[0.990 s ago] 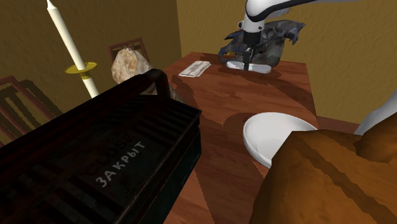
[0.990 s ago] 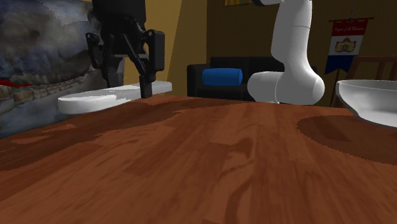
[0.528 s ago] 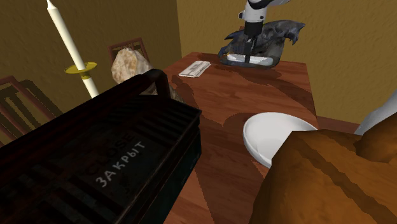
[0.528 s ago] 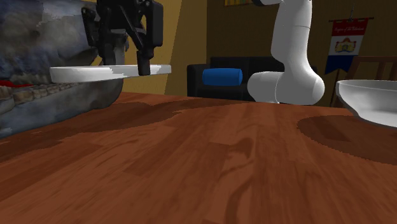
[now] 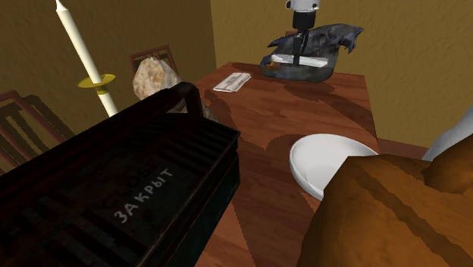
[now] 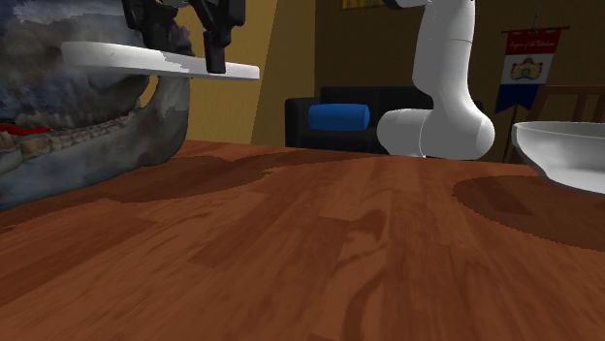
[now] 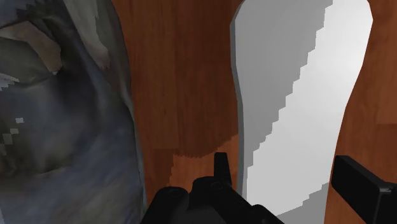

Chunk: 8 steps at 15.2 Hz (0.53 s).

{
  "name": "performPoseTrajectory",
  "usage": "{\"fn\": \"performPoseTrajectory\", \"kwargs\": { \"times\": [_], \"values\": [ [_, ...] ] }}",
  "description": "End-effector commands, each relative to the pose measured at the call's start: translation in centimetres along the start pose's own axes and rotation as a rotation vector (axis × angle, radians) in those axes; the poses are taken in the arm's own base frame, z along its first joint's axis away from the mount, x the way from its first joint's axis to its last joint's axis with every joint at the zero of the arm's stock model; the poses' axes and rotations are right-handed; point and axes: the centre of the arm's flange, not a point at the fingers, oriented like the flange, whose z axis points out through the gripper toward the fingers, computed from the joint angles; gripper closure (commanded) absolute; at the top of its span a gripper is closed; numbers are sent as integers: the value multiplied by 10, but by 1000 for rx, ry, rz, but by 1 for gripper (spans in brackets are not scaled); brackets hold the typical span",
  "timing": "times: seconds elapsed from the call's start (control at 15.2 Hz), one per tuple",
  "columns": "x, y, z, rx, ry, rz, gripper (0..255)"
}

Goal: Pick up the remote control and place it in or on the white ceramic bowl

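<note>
The remote control (image 5: 298, 60) is off the table (image 5: 261, 114). It is drawn as a plain pale slab, and it hangs level in the air with the fingers pinching it across its width. In the wrist view one black finger sits on each long edge of the remote control (image 7: 299, 95), with nothing but wood grain below. From the second exterior view the gripper (image 6: 211, 53) grips near the middle, so the remote control (image 6: 145, 58) sticks out on both sides. It is in front of the big grey skull (image 6: 87, 126) and clear of the table (image 6: 339, 252).

So I judge the pick done and the carry is the step in hand. The white bowl (image 5: 322, 163) sits well apart from all this, on the near side of the table in the shoulder view. It also shows at the second exterior view's right edge, bowl (image 6: 567, 155), past the white arm (image 6: 446, 77).

The next move calls for a long swing back across the table, keeping height so the overhanging ends clear the skull (image 5: 333, 42) first. Then the remote needs centring over the bowl and lowering until it is close to the rim or inside. Only then should the fingers part. Even with the grip near the centre, the free ends could swing or tip on a fast move, so steady travel looks wise.
</note>
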Motion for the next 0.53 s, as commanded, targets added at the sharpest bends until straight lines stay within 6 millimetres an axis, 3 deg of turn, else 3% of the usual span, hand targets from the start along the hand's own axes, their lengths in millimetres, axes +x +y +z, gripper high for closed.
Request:
{"fn": "performPoseTrajectory", "kwargs": {
  "times": [0.0, 0.46],
  "values": [
    [0, -1, -10, 0, 0, 0, 255],
    [-37, -85, -13, 0, 0, 0, 255]
  ]
}}
